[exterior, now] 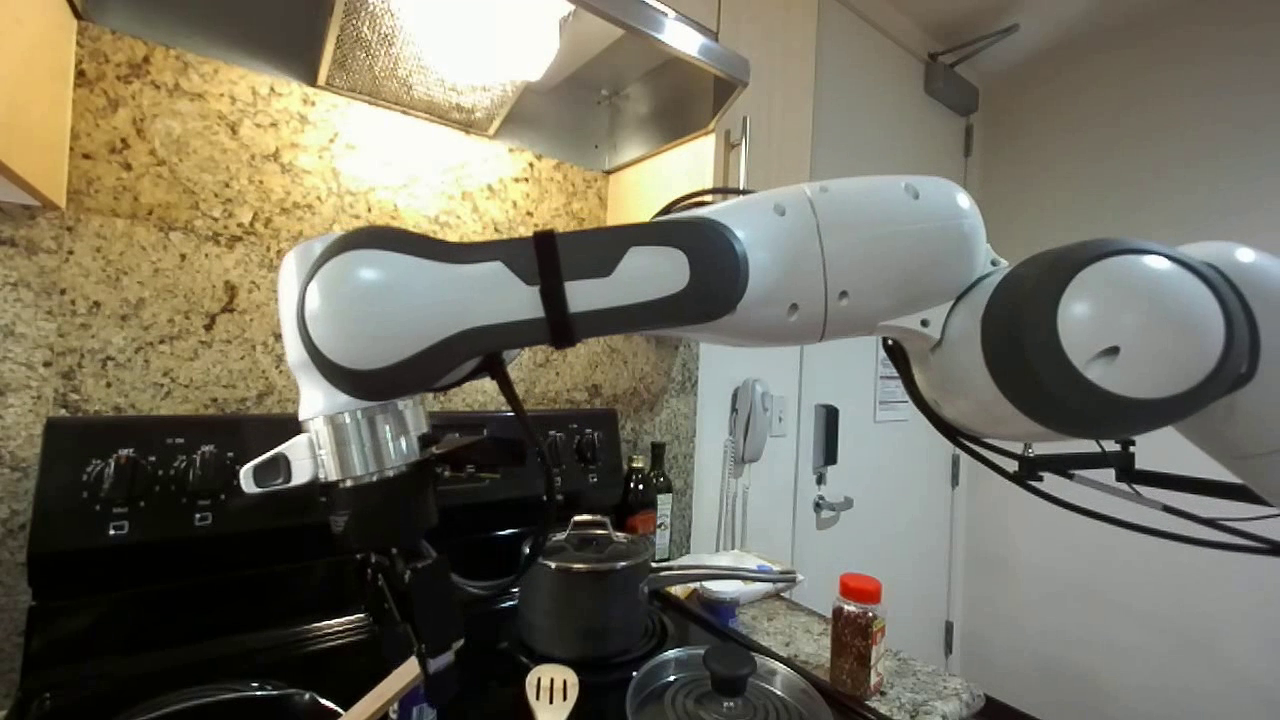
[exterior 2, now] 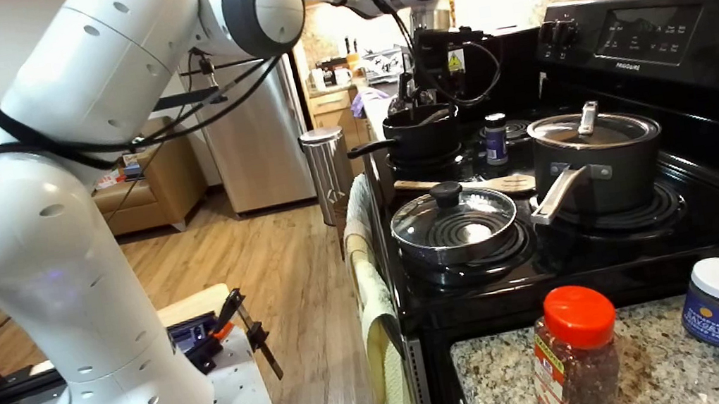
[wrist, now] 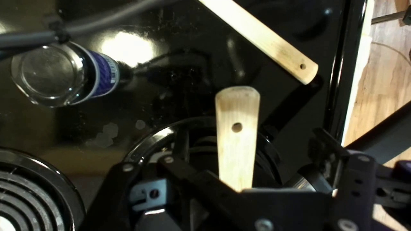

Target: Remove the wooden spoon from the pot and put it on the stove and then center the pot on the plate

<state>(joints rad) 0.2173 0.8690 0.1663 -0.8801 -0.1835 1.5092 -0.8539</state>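
Observation:
The wooden spoon's light-tan handle [wrist: 237,138], with a hole near its end, rises between my fingers in the wrist view; an exterior view also shows the handle [exterior: 385,690]. The spoon's lower part is hidden. My gripper [wrist: 255,152] is open, with dark gaps between the handle and both fingertips. In an exterior view my gripper [exterior 2: 413,90] is low over the black pot [exterior 2: 423,139]. The pot's handle [wrist: 380,139] points to the right in the wrist view. The pot stands on the front burner plate [exterior 2: 429,166] of the black stove [exterior 2: 625,262].
A slotted wooden utensil [exterior 2: 506,184] lies on the stove; its handle end [wrist: 289,62] is near the pot. A purple-labelled jar [wrist: 102,73] stands beside the pot. A lidded pot [exterior 2: 599,159] and a glass-lidded pan [exterior 2: 456,227] occupy other burners. A red-capped jar [exterior 2: 578,354] stands on the counter.

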